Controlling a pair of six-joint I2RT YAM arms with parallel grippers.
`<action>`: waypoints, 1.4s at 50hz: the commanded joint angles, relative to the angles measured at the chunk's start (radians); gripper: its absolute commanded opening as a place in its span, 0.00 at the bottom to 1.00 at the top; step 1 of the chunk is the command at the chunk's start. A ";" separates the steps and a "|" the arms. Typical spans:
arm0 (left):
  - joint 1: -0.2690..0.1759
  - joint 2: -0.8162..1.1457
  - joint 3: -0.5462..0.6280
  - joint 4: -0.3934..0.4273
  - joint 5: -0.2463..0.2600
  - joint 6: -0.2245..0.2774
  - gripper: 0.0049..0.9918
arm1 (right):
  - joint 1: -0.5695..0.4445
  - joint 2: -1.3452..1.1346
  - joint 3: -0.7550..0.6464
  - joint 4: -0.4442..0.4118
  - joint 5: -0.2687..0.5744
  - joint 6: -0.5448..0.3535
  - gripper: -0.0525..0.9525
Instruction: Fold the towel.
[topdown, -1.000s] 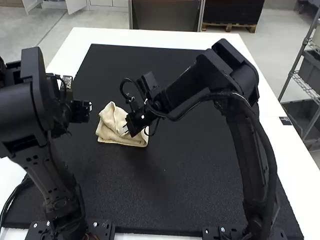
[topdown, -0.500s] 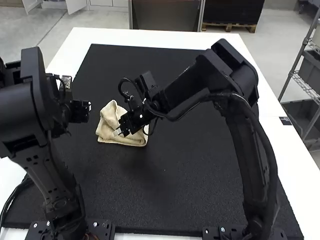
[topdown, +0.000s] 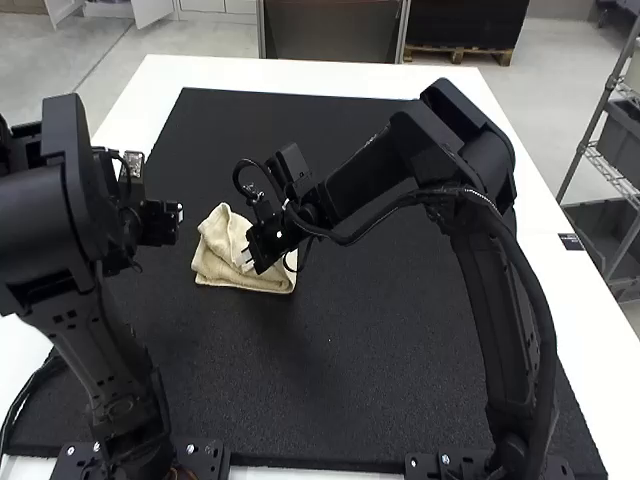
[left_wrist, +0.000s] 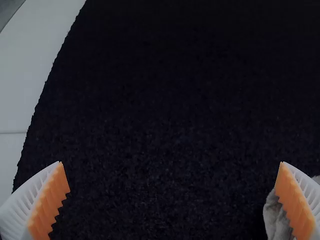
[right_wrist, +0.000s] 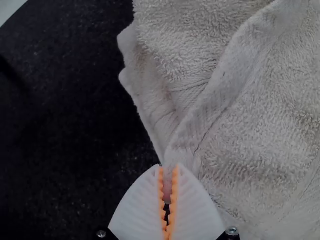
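towel: so this one is sitting on the black mat, left of the middle in the high view, between the two grippers. Looks partly folded and kinda rumpled, with a raised flap on its far side.

right gripper: it's pinching a bit of the towel right at the tips, jaws closed up with cloth caught between the orange pads.

why there: a hemmed band is running right into the pinch, with mat just past the cloth. My guess is it's grabbing by the border because that's easier to lift or tug than the fluffy middle, and the job right now is straightening a layer or bringing it over.

left gripper: this one is hanging out beside the towel with its jaws wide open and nothing between them. Probably well placed for steadying the other side, imo.

towel edges: the near border is lying fairly straight while the far side is poking up, so the layers aren't lining up neatly. I'd be calling this partway done at best.

room to move: mat is stretching wide on the near side and to the right, under the right arm. The left side is tighter, with the left arm standing there and the mat's border meeting the white table.

watch out: a small pinch could be slipping, or dragging the whole stack instead of one layer.
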 joint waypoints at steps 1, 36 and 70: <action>0.009 0.004 -0.012 0.006 0.015 -0.006 0.98 | 0.008 0.011 0.038 0.004 0.009 -0.005 0.03; 0.058 0.004 -0.017 0.007 0.039 -0.004 0.98 | 0.034 0.006 0.133 -0.034 0.003 0.010 0.03; 0.060 0.004 -0.025 0.010 0.044 -0.003 0.98 | 0.079 0.072 0.212 -0.035 -0.019 0.035 0.03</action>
